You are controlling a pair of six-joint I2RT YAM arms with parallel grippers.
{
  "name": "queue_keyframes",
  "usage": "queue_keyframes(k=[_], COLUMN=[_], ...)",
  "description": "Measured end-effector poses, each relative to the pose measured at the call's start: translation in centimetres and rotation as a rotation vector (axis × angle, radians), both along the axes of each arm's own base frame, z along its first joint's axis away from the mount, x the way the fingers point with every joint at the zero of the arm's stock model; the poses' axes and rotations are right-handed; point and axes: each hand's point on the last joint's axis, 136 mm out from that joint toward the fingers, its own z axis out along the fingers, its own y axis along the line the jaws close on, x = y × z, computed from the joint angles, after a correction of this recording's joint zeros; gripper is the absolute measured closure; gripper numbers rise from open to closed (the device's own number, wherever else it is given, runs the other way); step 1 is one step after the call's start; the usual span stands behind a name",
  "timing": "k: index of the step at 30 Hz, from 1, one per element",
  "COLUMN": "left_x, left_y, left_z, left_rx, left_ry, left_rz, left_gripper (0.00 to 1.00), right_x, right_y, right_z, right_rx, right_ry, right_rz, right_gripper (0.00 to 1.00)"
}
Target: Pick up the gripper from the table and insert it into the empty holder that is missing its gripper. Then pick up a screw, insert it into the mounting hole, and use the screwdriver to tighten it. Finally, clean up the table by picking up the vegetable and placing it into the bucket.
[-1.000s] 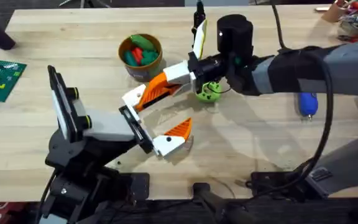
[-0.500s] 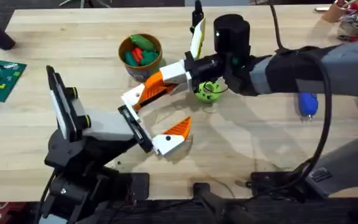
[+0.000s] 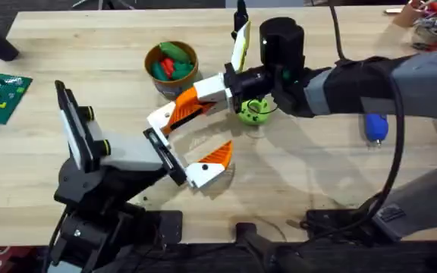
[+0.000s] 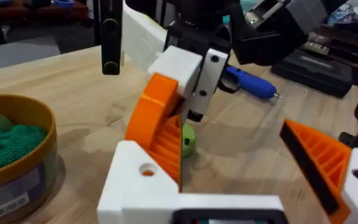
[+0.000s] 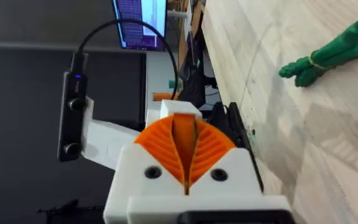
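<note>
Right gripper (image 3: 182, 108) reaches in across the table and is clenched on the gripper (image 3: 160, 117): in the right wrist view its two orange ribbed pads (image 5: 213, 146) press on either side of a narrow orange strip, and the part's white block end (image 5: 179, 111) sticks out past the fingertips. In the left wrist view that white block (image 4: 138, 180), with a round hole in its face, sits at the end of the holder (image 4: 229, 208); block and bracket look to be touching, but I cannot tell whether the block is fully seated. Left gripper (image 3: 192, 144) is released. Its short orange finger (image 3: 218, 155) stands well apart from the holder side along the black crossbar (image 3: 165, 157), with nothing between them. Green vegetable (image 3: 254, 110) lies on the table just behind the right jaws, under the wrist, untouched. The bucket (image 3: 174, 85) stands near the right jaws on their far side, apart from them, with green and red pieces inside. A blue-handled screwdriver (image 3: 375, 127) lies well behind the right jaws, past the forearm, on the bare table (image 3: 317, 174).
</note>
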Motion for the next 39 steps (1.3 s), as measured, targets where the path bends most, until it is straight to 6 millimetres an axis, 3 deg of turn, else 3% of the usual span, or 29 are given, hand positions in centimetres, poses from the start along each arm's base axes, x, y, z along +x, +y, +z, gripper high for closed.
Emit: queue_keyframes(k=[8, 11, 17, 24, 29, 35, 39], left_x=[0.0, 0.0, -0.1, -0.8, -1.2, -1.4, -1.5], left_y=[0.0, 0.0, -0.1, -0.6, -0.9, -1.0, -1.0], left_z=[0.0, 0.0, 0.0, 0.0, 0.0, 0.0, 0.0], left_rx=[0.001, 0.001, 0.003, 0.001, 0.0, -0.001, -0.001], left_ry=[-0.001, -0.002, -0.006, -0.004, -0.003, -0.002, -0.001], left_rz=[0.0, 0.0, -0.006, -0.054, -0.083, -0.097, -0.099], left_gripper=[0.016, 0.016, 0.016, 0.016, 0.016, 0.016, 0.016], right_x=[0.0, -0.2, -0.2, -0.9, -1.3, -1.0, 0.6], right_y=[0.0, 0.1, 0.2, 0.6, 0.8, 0.5, -0.6], right_z=[0.1, 0.1, 0.7, 1.2, 1.3, 1.2, 1.2], right_rx=[0.008, 0.01, 0.038, 0.065, 0.067, 0.063, 0.059], right_ry=[-0.02, -0.024, -0.066, -0.095, -0.094, -0.089, -0.085], right_rz=[0.003, 0.011, 0.018, 0.054, 0.069, 0.059, 0.016], right_gripper=[0.978, 0.857, 0.748, 0.262, 0.024, 0.009, 0.009])
